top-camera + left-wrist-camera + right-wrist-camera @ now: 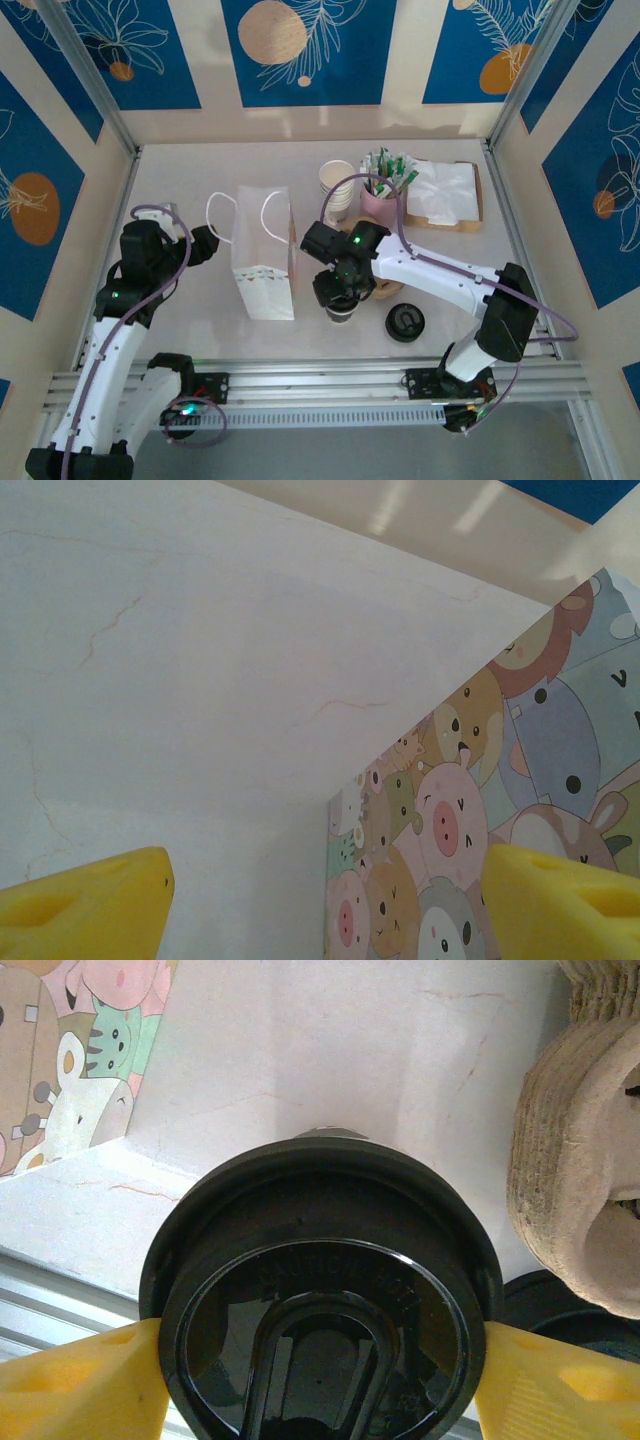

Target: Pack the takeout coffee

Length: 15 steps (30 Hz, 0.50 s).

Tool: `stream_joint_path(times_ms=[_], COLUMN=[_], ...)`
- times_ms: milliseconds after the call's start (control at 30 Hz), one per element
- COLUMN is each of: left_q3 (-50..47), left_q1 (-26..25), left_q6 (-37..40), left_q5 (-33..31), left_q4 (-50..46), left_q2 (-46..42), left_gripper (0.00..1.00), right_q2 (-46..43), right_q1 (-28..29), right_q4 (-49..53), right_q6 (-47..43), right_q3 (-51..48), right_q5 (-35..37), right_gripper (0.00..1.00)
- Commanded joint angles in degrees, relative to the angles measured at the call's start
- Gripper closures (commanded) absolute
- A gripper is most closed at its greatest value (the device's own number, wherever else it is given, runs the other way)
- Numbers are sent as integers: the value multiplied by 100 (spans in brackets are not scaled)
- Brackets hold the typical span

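Note:
The takeout coffee (340, 312) is a cream cup under a round black lid (320, 1210), standing just right of the white paper bag (263, 255). My right gripper (338, 295) comes down over it. Its yellow fingers (90, 1380) are on both sides of the lid, but it is not shut on the cup. In the right wrist view the right gripper (320, 1345) straddles the lid, which hides the cup body. My left gripper (205, 243) stands open at the bag's left side with nothing between its fingers. The left wrist view has the left gripper (325, 865) facing the bag's cartoon-printed side (480, 810).
A loose black lid (404, 322) lies right of the cup. A stack of brown pulp carriers (590, 1160) sits under my right arm. At the back stand lidless cream cups (337, 185), a pink cup of sachets (380, 200) and napkins on a wooden tray (445, 195). Metal rails (320, 385) run along the near edge.

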<state>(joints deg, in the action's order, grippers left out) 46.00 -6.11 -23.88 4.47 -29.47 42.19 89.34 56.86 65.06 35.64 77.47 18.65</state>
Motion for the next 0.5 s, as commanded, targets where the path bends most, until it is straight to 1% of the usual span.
stream_joint_path(times_ms=[0,100,233,467], left_q3=[-47,-47,-49,-56], left_q1=[61,66,63,66], left_q6=[-33,-38,-45,-46], left_q5=[45,46,52,36], left_q4=[64,62,64,65], left_q2=[12,8,17,17], left_gripper=[20,20,19,19], right_q2=[14,168,198,183], right_q1=[-35,-27,14,29], right_q4=[39,210,235,105], right_q6=[92,141,136,144], right_q3=[-116,-105,-75,-83], right_q5=[-107,65,113,-25], right_gripper=[26,25,26,26])
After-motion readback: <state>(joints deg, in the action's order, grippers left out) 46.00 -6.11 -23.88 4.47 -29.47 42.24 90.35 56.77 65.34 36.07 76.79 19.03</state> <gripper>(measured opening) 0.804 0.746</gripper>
